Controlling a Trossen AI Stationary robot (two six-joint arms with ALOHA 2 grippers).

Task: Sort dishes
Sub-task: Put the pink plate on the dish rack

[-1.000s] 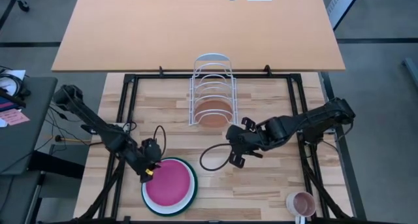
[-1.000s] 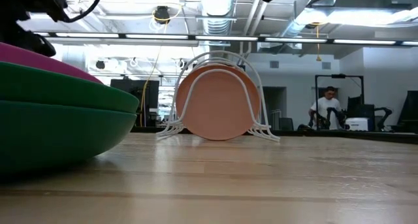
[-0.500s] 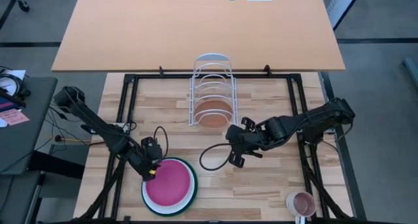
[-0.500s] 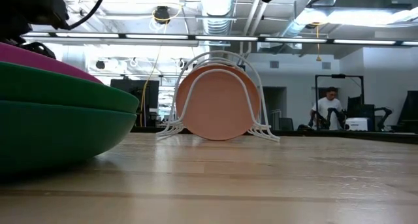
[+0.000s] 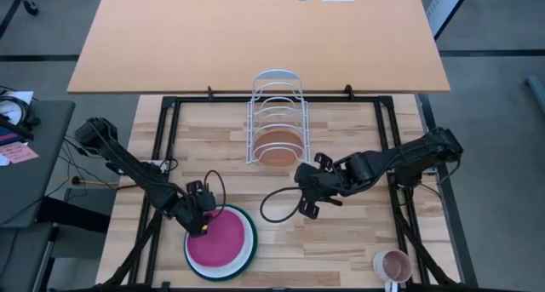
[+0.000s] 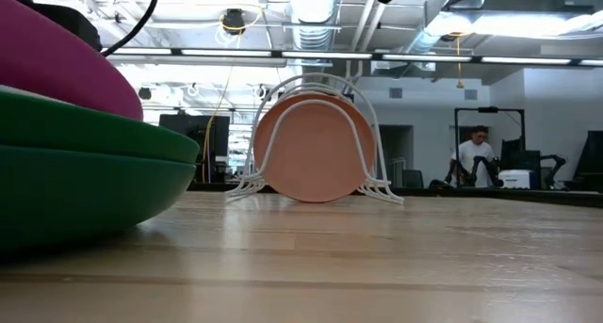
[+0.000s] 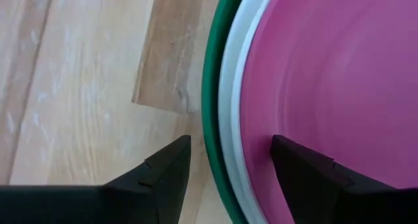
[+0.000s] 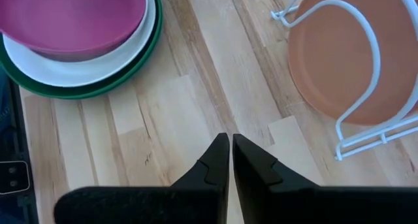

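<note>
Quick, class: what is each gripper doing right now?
Left gripper: open, fingers straddling the rims of the stacked plates.
Right gripper: shut, holding nothing.

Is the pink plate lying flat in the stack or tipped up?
Tipped up. In the low view the pink plate slants clear of the green plate; the open left gripper straddles the stack's rim.

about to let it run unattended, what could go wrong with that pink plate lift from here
The left gripper stands open astride the stacked rims, one finger outside the green plate, one on the magenta plate. Closing may pinch the white plate too and lift several. The magenta plate already tilts in the low view; it could slide off. The right gripper waits shut mid-table.
</note>
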